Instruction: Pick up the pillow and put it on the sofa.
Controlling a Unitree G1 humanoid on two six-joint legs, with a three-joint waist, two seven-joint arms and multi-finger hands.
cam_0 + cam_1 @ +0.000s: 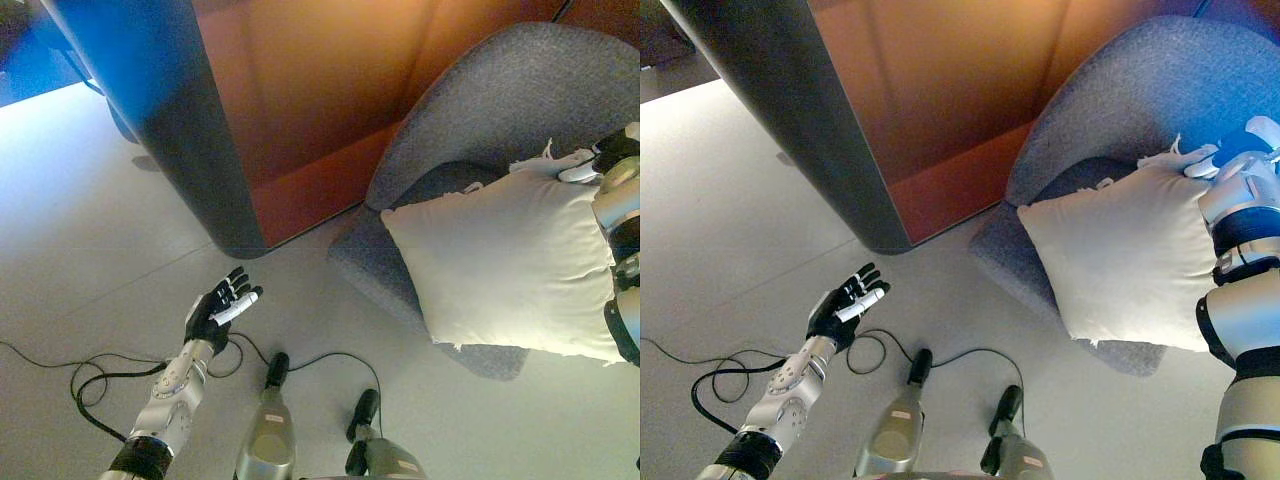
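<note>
The white pillow (500,262) lies on the seat of the grey sofa chair (500,90) at the right, its near edge hanging over the seat's front. My right hand (606,158) is at the pillow's far right corner, fingers curled on the bunched, fringed edge; it also shows in the right eye view (1238,152). My left hand (220,308) is open and empty, palm up, above the floor at the lower left, well apart from the sofa.
A dark grey curved panel (170,120) and an orange-brown wooden wall (320,100) stand behind and left of the sofa. Light grey floor (80,220) spreads to the left and front.
</note>
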